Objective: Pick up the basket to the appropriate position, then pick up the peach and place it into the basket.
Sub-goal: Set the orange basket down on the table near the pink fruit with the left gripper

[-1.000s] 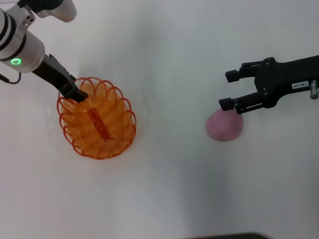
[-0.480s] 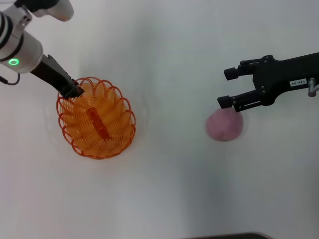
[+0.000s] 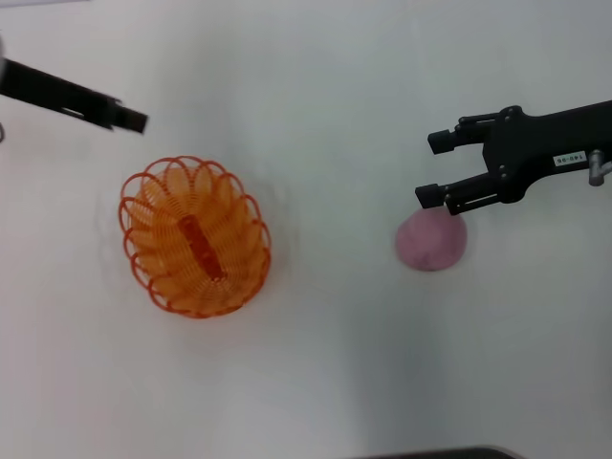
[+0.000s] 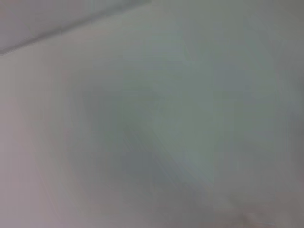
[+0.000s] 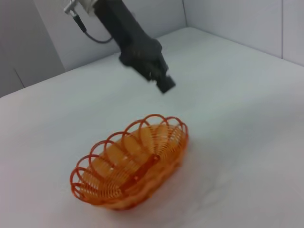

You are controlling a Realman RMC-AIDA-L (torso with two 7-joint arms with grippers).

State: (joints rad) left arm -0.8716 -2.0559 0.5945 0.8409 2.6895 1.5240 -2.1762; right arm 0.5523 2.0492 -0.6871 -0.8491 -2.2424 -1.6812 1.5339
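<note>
My right claw (image 3: 430, 169) spread wide, empty, above far edge of the peach (image 3: 431, 240), peach on white table (image 3: 325, 363) at right, basket (image 3: 195, 237) sitting free at left, my left claw (image 3: 132, 120) just beyond it, grip state unclear

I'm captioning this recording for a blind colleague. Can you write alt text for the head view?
An orange wire basket sits empty on a white table, and a pink peach lies off to its right. The right gripper, open, hangs just above the peach's far edge. The left gripper is raised clear of the basket at the upper left.
</note>
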